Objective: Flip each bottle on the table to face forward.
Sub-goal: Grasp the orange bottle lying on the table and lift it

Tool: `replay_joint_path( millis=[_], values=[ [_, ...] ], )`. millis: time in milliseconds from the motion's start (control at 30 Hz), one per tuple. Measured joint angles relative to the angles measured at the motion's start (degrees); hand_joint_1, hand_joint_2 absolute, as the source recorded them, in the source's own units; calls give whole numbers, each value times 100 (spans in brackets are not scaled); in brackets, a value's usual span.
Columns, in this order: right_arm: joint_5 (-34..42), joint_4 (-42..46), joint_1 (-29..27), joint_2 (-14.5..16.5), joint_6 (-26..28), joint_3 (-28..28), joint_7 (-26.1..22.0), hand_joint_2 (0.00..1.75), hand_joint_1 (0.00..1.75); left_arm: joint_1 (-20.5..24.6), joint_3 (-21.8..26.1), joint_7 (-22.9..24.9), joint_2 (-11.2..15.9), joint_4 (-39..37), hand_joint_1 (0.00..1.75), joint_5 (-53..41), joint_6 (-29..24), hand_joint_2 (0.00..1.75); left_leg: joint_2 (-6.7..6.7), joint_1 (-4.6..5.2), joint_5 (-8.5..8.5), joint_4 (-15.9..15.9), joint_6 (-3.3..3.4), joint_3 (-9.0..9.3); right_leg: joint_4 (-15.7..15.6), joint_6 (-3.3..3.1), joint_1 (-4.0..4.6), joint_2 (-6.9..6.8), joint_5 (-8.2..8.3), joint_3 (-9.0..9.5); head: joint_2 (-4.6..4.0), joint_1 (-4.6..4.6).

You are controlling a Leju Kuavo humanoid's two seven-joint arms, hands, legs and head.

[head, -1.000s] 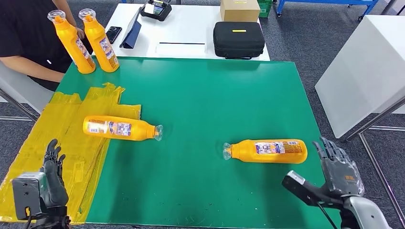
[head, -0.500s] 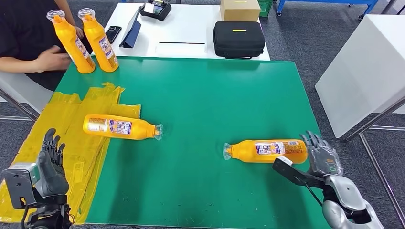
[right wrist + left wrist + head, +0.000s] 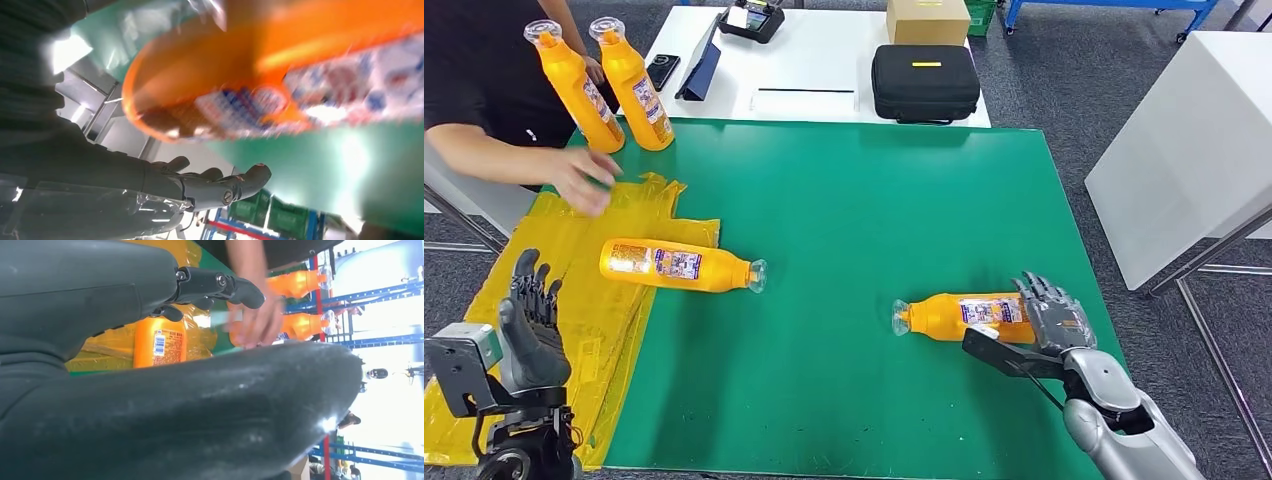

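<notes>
Right robot hand (image 3: 1052,318) advanced onto lying bottle (image 3: 959,315) base, fingers apart, not grasping.

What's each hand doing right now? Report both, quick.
Left hand: open, fingers up, holding nothing, over the yellow sheet.
Right hand: open, fingers spread at the base end of the right bottle; no grip on it.

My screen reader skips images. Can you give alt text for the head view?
The robot's right hand reaches around the base of an orange bottle lying on a green table. A second bottle lies toward the left, near a person's hand; the left hand hovers, fingers apart.
</notes>
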State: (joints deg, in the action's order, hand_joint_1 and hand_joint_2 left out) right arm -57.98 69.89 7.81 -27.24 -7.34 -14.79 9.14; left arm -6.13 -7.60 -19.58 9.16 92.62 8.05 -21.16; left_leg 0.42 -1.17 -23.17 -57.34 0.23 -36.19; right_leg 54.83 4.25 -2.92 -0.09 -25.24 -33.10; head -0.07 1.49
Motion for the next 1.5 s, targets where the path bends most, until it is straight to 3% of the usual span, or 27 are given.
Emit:
replay_joint_path(
  millis=[33, 167, 300, 500, 867, 1000, 1067, 1167, 1233, 1333, 1500],
  values=[
    [-15, -79, 57, 7, -130, -65, 5, 175, 0, 22, -4, 0, 0, -19, 0, 16, -14, 0, 0, 0, 0, 0, 0, 0, 0, 0, 0, 0, 0, 0, 0, -1],
    [-11, -515, 417, 0, -760, -362, -20, 175, 168, 145, -19, -1, -1, -115, 0, 104, -61, 0, 7, -2, -2, 0, -2, 15, -2, -1, 2, 8, 0, 3, 0, 0],
    [68, -1043, 819, -14, -1072, -658, -217, 175, 175, 276, -40, -5, -7, -252, 0, 172, -82, 0, 22, -5, -12, 1, -8, 56, -9, -7, 5, 19, 1, 32, 0, -3],
    [90, -1761, 1384, 60, -1096, -1080, -411, 175, 175, 321, -66, -38, -24, -362, 0, 214, -180, 0, 52, -6, -24, 5, -16, 111, -16, -19, 6, 50, -2, 27, 0, -3],
    [105, -2380, 1858, 239, -1037, -1373, -461, 175, 175, 303, -72, -43, -32, -407, 0, 225, -268, 0, 72, -7, -9, 6, -7, 141, -18, -22, 7, 72, 26, 100, 0, -3],
    [699, -2657, 2057, 547, -686, -1340, -742, 175, 175, 148, -62, 36, -46, -315, 0, 418, -222, 175, 92, -6, 4, 6, -1, 136, -18, -14, 7, 90, 43, 99, 0, -4],
    [1681, -2574, 2005, 744, -784, -1153, -1123, 175, 175, 12, -58, 154, -55, -199, 0, 801, 116, 175, 83, -8, 16, 6, 2, 118, -16, -9, 8, 88, 50, 87, 0, -4],
    [3757, -2012, 1790, 1107, -1423, -822, -1704, 175, 175, -166, -131, 290, -60, -85, 0, 1827, 1072, 175, 72, -12, 24, 5, -5, 91, -11, -13, 13, 85, 57, 65, 0, -2],
    [4644, -1530, 1628, 1374, -1534, -795, -1777, 175, 175, -247, -268, 268, -70, -28, 0, 2418, 1630, 175, 65, -13, 30, 4, -7, 66, -7, -15, 14, 75, 58, 40, 0, 1],
    [5181, -869, 1442, 1723, -1135, -913, -1640, 175, 175, -297, -557, 209, -104, 116, 0, 2778, 1997, 175, 43, -18, 36, 3, -10, 32, -7, -18, 15, 46, 54, 13, 0, -1],
    [5557, -115, 1034, 2167, -508, -1164, -1475, 175, 175, -292, -1118, 204, -176, 386, 0, 2799, 2088, 175, 29, -12, 32, 4, -8, 3, -13, -21, 10, 37, 50, -5, 0, -2]
  ],
)
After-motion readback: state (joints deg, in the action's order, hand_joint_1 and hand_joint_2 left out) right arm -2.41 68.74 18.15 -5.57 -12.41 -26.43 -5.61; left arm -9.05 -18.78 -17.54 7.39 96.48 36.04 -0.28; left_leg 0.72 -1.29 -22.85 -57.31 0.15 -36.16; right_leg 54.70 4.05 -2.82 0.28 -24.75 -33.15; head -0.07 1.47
